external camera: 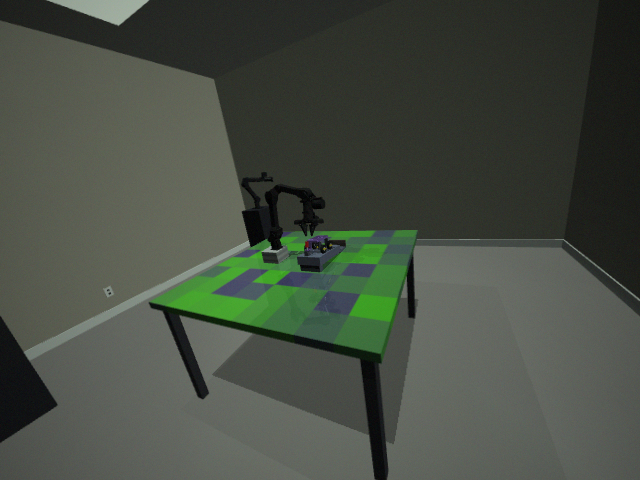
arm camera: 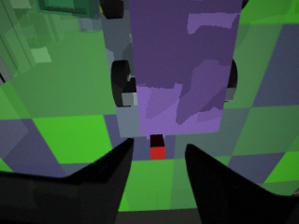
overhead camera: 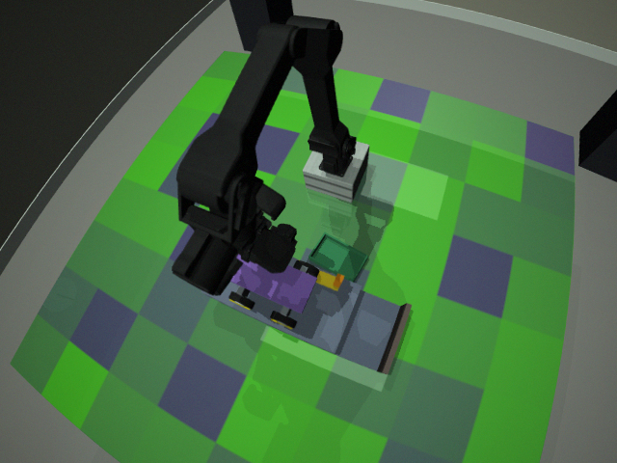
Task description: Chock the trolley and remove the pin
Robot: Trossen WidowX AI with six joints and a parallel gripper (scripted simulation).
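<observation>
The purple trolley (overhead camera: 294,291) (external camera: 316,239) (arm camera: 163,47) stands on the grey ramp (overhead camera: 368,323) (arm camera: 128,125). The yellow chock (overhead camera: 326,280) with its orange handle is on the ramp at the downhill side of the tray-side front wheel; it looks touching or nearly so, and its base is partly hidden. The red-headed stop pin (external camera: 307,244) (arm camera: 158,153) stands at the trolley's uphill end. My gripper (external camera: 308,233) (arm camera: 160,147) is part open and empty above the pin, one finger on each side of it in the wrist view. The arm hides the pin in the top view.
The green tray (overhead camera: 333,252) (arm camera: 65,7) lies beside the ramp on the arm-base side. The striped white base block (overhead camera: 330,185) (external camera: 275,255) carries the arm. A brown end board (overhead camera: 395,339) closes the ramp's low end. The trolley's wheels stick out on both sides.
</observation>
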